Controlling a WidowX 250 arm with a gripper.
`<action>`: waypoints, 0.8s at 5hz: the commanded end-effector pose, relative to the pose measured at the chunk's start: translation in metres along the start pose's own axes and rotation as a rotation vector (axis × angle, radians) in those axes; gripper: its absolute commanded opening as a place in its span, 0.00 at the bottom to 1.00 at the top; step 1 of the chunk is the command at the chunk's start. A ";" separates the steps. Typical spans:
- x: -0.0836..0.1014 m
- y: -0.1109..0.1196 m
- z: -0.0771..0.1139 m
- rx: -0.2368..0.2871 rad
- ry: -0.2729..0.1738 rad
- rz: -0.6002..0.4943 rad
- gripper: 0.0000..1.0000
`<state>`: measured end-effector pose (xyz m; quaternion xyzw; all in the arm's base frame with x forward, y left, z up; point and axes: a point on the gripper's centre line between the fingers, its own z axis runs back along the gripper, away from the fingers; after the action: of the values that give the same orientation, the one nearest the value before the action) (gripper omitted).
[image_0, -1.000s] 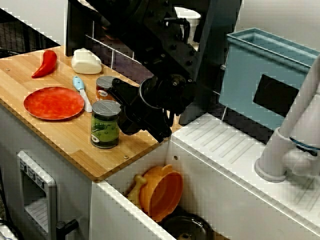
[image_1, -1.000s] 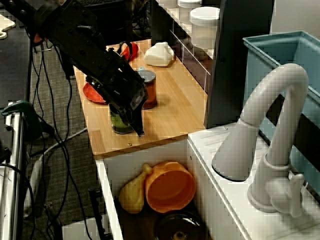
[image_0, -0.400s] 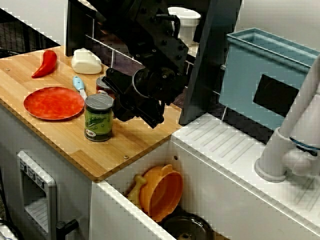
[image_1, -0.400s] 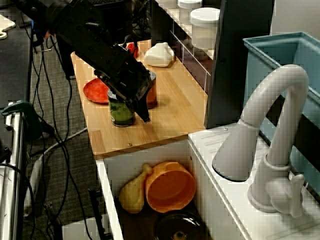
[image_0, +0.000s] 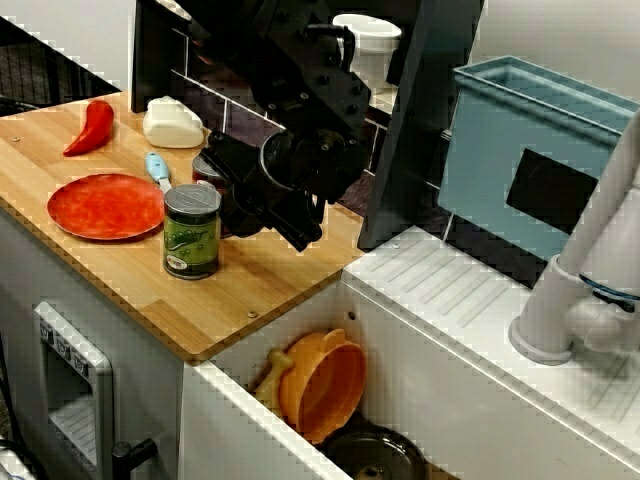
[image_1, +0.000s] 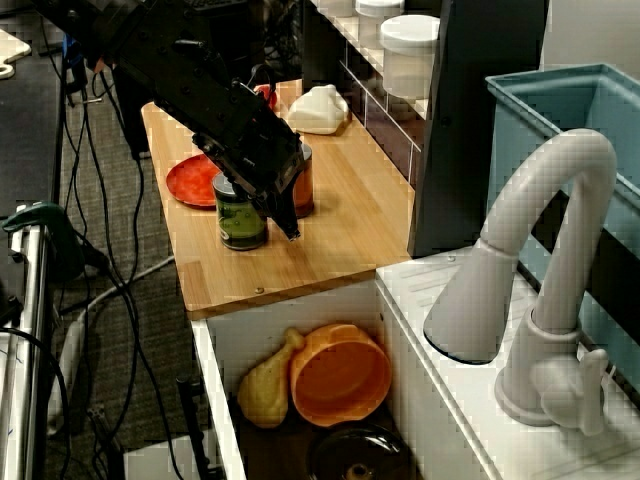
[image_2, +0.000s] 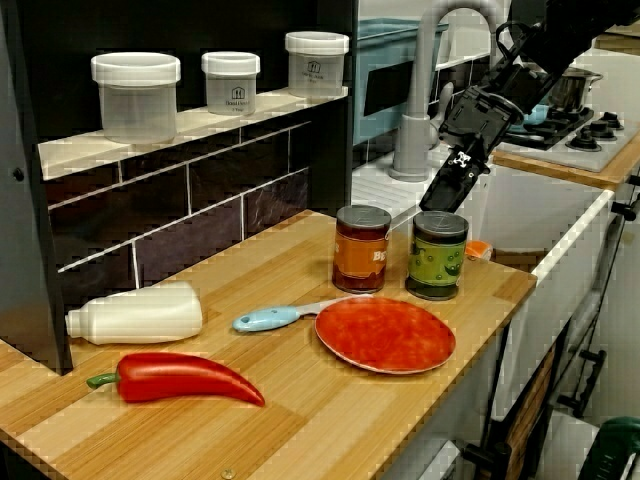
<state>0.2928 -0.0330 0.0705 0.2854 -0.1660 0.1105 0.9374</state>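
1. On the worktop (image_0: 255, 290), the can (image_0: 192, 232) stands just beside a second can (image_0: 207, 167).
2. The plate (image_0: 105, 205) lies near both cans.
3. The gripper (image_0: 302, 238) is near the can, towards the sink (image_0: 250, 350).
4. A bowl (image_0: 325, 385) lies in the sink.

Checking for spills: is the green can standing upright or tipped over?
Upright. The green can stands on its base on the wooden counter, lid up, beside the orange can.
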 end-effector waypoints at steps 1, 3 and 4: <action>0.001 0.006 0.014 -0.035 -0.018 0.002 0.00; -0.020 0.008 0.019 -0.048 -0.032 -0.015 0.00; -0.022 0.011 0.015 -0.044 -0.035 -0.005 0.00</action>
<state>0.2605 -0.0389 0.0636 0.2770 -0.1619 0.0858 0.9432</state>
